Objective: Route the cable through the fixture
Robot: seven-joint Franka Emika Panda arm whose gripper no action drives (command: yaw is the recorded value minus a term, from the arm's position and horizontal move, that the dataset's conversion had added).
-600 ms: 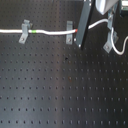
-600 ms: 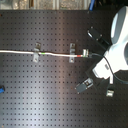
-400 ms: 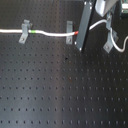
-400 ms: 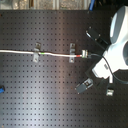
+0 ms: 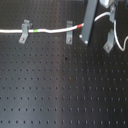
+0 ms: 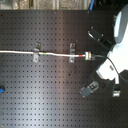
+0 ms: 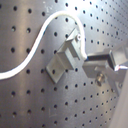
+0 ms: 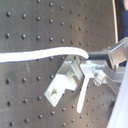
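Running across two clips [image 5: 24, 31] on the perforated board [image 5: 60, 90], the cable [image 5: 50, 30] reaches the gripper [image 6: 88, 55], whose fingers pinch it beside the third clip.

I'm looking at the table [image 5: 60, 95], a black perforated board with a regular grid of holes. Three small grey metal brackets stand on it in a row: the first bracket [image 5: 23, 31], the second bracket [image 5: 69, 33], the third bracket [image 5: 108, 40]. The white cable [image 5: 50, 31] runs across the first two. In the second exterior view, a small blue object [image 6: 2, 90] sits at the table's edge.
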